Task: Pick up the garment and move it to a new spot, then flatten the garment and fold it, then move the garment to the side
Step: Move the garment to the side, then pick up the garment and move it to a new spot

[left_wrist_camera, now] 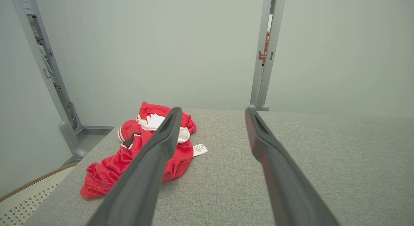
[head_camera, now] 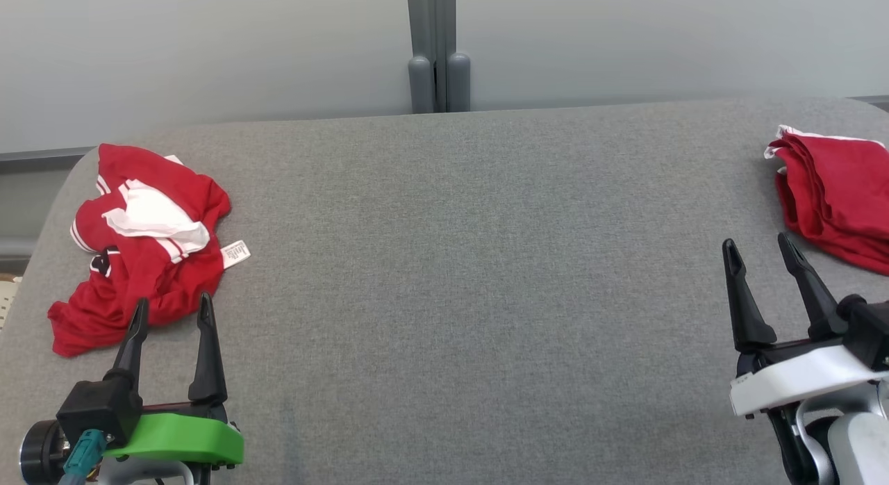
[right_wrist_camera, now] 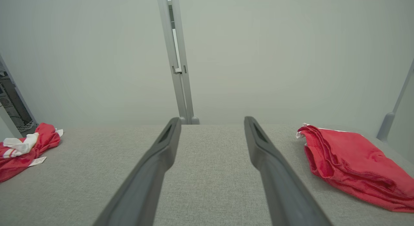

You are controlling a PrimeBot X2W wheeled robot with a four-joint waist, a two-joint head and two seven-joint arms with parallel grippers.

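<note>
On grey table [head_camera: 444, 297], crumpled red-and-white garment [head_camera: 139, 256], tag showing

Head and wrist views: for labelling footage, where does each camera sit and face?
Head view: on the head, facing forward and down at the table; left gripper lower left, right gripper lower right.
Left wrist view: on the left wrist, along its open fingers toward the crumpled garment.
Right wrist view: on the right wrist, along its open fingers; folded garment at right.
Both wrist views share the crumpled garment.

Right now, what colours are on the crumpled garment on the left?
The crumpled garment is red with white patches and stripes, best in the head view.
</note>
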